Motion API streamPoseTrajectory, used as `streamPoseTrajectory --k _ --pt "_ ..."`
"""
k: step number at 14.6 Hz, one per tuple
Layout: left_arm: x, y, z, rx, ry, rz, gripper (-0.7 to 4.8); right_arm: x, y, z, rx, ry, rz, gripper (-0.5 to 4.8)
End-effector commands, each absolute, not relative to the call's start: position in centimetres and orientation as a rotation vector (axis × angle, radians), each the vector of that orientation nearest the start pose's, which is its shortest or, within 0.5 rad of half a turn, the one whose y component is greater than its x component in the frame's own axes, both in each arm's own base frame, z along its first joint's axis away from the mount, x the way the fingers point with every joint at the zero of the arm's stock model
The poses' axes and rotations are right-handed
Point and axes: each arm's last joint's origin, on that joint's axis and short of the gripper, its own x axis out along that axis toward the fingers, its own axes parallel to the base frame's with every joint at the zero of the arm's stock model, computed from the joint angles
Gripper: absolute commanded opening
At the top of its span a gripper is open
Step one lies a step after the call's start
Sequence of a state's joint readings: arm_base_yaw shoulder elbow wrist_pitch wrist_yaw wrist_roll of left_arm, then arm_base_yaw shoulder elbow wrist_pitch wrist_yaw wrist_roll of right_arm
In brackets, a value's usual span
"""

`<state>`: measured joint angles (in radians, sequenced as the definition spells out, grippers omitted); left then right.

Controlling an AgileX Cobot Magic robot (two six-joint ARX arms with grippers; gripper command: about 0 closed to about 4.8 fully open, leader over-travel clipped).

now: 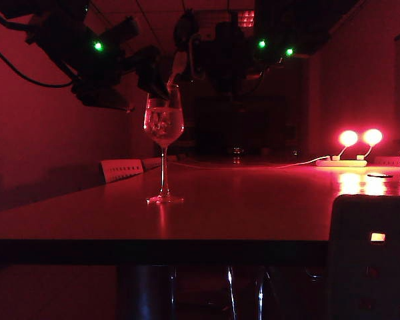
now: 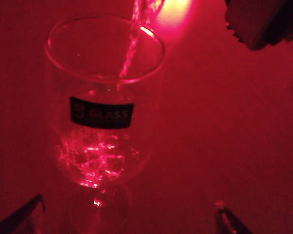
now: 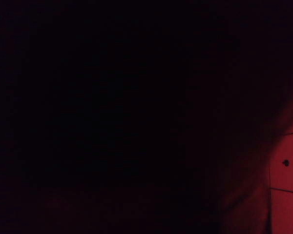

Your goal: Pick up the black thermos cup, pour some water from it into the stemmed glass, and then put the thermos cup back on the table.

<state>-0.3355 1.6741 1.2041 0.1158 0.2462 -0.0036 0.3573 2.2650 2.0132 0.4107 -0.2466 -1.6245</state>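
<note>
- A dim room washed in red light is seen, with a long tabletop point(image 1: 253, 207) running back toward two glowing lamps point(image 1: 360, 138) at the far right.
- The stemmed glass point(image 1: 163, 123) stands upright on the tabletop, left of the middle, its bowl partly filled; a thin stream of water point(image 2: 129, 51) is seen falling into its mouth in the left wrist view.
- The black thermos cup point(image 1: 223, 53) is judged to be the dark mass tilted above and just right of the glass rim; its outline is lost against the dark arms, so its exact pose cannot be told.
- The right hand is presumably wrapped around that cup, but the right wrist view is almost wholly black; whether it is clamped cannot be told from the pictures.
- The left hand point(image 2: 132, 214) is held open and empty, its two fingertips point(image 2: 19, 217) spread wide, one to either side of the glass's bowl, near the glass but not touching it.
- The glass is judged fragile and top-heavy on its thin stem; if steadied, it is best taken low on the bowl or at the stem, gently.
- The cup is judged rigid, smooth and fairly heavy with water; a firm hold around the middle of its body is called for, clear of the flip lid.
- Pouring is judged to be under way; the setting down of the cup is not yet done.
</note>
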Motion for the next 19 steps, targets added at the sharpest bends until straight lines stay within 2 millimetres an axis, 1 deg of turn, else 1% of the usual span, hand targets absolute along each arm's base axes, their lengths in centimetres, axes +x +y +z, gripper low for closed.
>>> streamPoseTrajectory --k 1,14,16,17,19 --pt "35.91 -13.32 27.82 0.016 0.342 -0.578 4.79 49.24 19.38 34.39 -1.546 -0.699 0.243 1.66" --pt "35.85 -13.28 27.62 0.018 0.364 -0.574 4.79 49.25 19.40 34.32 -1.542 -0.693 0.252 1.66" --pt "35.85 -13.28 27.62 0.018 0.364 -0.574 4.79 49.24 19.40 34.33 -1.470 -0.677 0.273 1.66" --pt "35.85 -13.29 27.62 0.017 0.364 -0.574 4.79 49.24 19.36 34.40 -1.402 -0.663 0.284 1.66" --pt "35.84 -13.28 27.64 0.017 0.363 -0.574 4.79 49.22 19.31 34.58 -1.198 -0.620 0.318 1.66"
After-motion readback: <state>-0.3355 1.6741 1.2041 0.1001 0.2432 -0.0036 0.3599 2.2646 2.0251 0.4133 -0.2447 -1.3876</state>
